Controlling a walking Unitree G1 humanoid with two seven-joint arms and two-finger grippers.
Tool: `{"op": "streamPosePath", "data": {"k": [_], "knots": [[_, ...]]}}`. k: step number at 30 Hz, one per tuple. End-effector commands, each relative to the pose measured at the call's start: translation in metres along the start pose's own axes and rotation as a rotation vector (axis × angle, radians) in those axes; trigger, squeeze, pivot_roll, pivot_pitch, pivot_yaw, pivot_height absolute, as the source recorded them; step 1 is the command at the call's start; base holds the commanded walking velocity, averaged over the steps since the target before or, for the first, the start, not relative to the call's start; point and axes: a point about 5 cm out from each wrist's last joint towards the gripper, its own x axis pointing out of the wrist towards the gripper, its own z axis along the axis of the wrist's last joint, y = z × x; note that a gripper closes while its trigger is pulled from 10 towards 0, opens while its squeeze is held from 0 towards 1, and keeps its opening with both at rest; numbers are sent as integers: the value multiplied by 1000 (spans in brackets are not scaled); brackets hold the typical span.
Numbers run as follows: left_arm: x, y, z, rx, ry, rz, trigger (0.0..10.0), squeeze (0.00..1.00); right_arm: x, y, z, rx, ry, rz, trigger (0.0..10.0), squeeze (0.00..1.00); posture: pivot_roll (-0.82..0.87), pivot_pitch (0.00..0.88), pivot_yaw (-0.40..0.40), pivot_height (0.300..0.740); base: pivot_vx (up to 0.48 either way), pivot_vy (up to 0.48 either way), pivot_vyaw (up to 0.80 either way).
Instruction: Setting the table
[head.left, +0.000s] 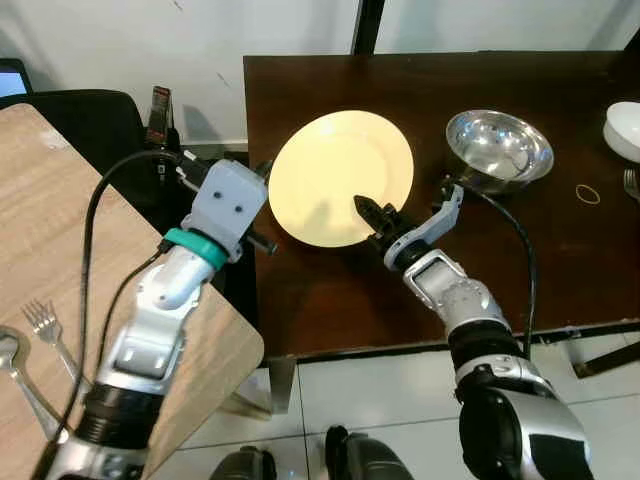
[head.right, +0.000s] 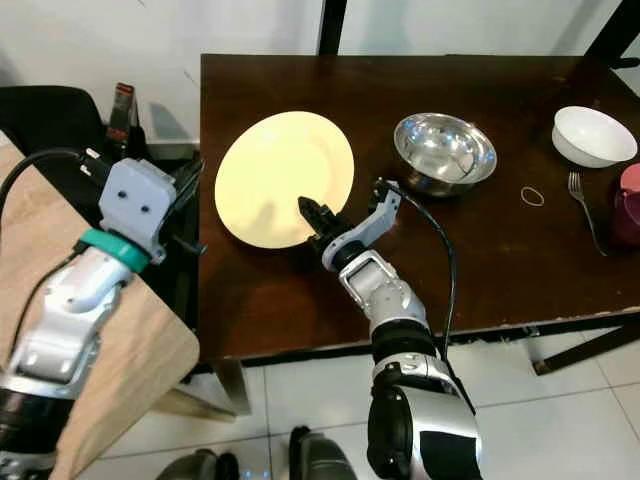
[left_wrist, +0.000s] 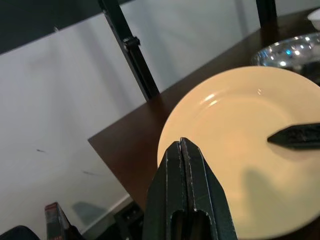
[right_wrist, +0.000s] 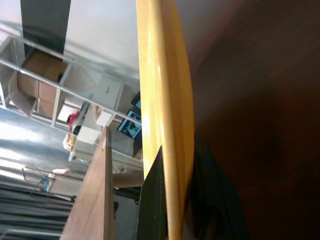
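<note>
Right pincer (head.left: 366, 211) grips yellow plate (head.left: 335, 170); steel bowl (head.left: 498, 148) just beside.

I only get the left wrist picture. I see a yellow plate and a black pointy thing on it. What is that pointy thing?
Observer: It is the right gripper; its jaws clamp the near rim of the yellow plate, one finger above and one below.
Operator: Is there more stuff on the table?
Observer: Yes. A white bowl, a fork and a small ring lie toward the right end of the dark table.
Operator: And where is my arm?
Observer: The left gripper, jaws shut on nothing, hangs just off the table's left edge, beside the plate.
</note>
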Motion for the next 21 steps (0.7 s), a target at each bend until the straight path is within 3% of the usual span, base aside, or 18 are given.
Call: {"op": "streamPosePath", "data": {"k": [1,13,14,15,16,17,18,21], "knots": [[-5,-5,1,-11,10,-61,10000,0,-2,-3,-1,19,-3,-11,10000,1000,11,110,27,740,0,0,0],[-8,-7,1,-20,13,-58,10000,0,-5,-9,2,20,-21,-34,10000,1000,6,108,31,740,0,0,0],[-7,-7,1,-24,14,-60,10000,0,-7,-13,8,-39,-42,-78,10000,996,3,108,31,740,0,0,0],[-7,-7,1,-24,14,-60,10000,0,-7,-13,8,-39,-42,-78,10000,996,3,108,31,740,0,0,0],[-7,-7,2,-27,14,-61,10000,0,-10,-17,15,-102,-58,-123,10000,125,-4,106,30,740,0,0,0],[-7,-7,2,-29,14,-62,10000,0,-12,-20,19,-145,-68,-152,10000,0,-4,106,30,740,0,0,0],[-7,-7,2,-29,14,-62,10000,0,-12,-20,19,-145,-68,-152,10000,0,-4,106,30,740,0,0,0],[-9,-9,4,-45,23,-85,10000,0,-25,-22,41,-309,-137,-199,10000,0,-21,107,34,740,0,0,0]]}}
